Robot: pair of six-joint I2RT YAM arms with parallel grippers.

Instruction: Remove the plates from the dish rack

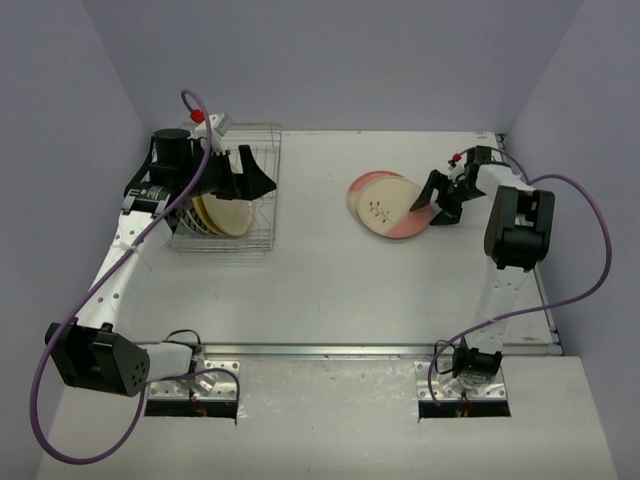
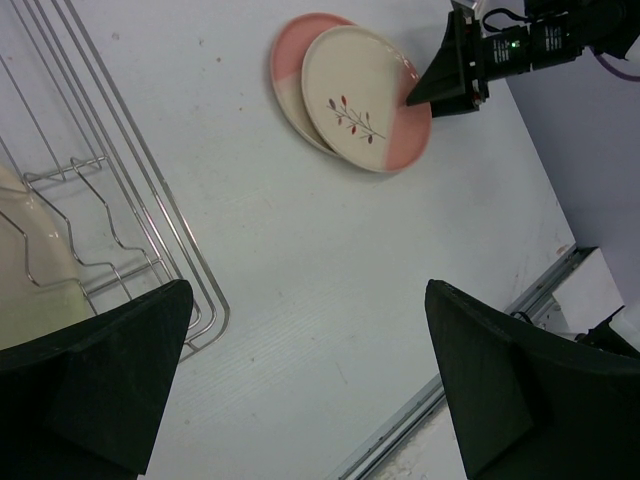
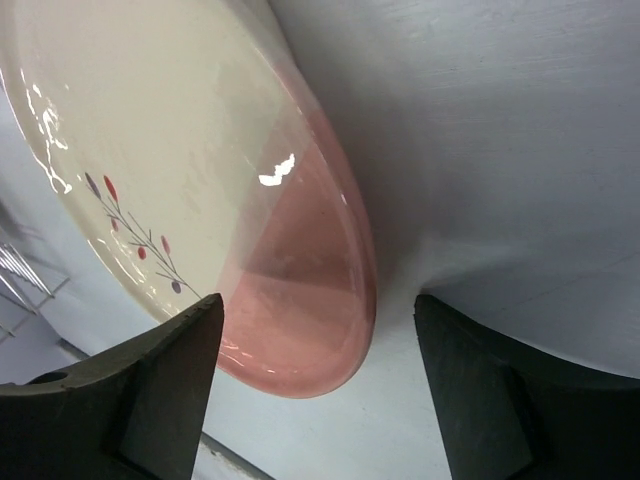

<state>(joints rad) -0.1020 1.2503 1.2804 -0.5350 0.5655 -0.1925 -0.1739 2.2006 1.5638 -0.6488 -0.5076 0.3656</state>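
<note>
Table (image 1: 330, 290): flat, matte white, metal strip along the near edge.

Dish rack (image 1: 262, 135): thin silver wire, rectangular grid basket with upright slot wires, near the far left corner of the table. Inside it, pale plates (image 1: 228, 215), cream and tan, stand on edge in the end nearer the arms. I cannot count them, as the arm covers part.

Left end effector (image 2: 305, 300): over the rack, black wedge-shaped fingers spread wide, nothing between them.

Unloaded plates: two lie flat on the table, right of centre and toward the far edge. The sprig plate (image 1: 388, 210) is round, shallow and glossy, cream with a pink segment and a small dark sprig. It overlaps a pink-cream plate (image 1: 362, 188) beneath it.

Right end effector (image 3: 318, 305): at the pink rim of the sprig plate on the side toward the right edge. Fingers apart, rim between them, not clamped.
</note>
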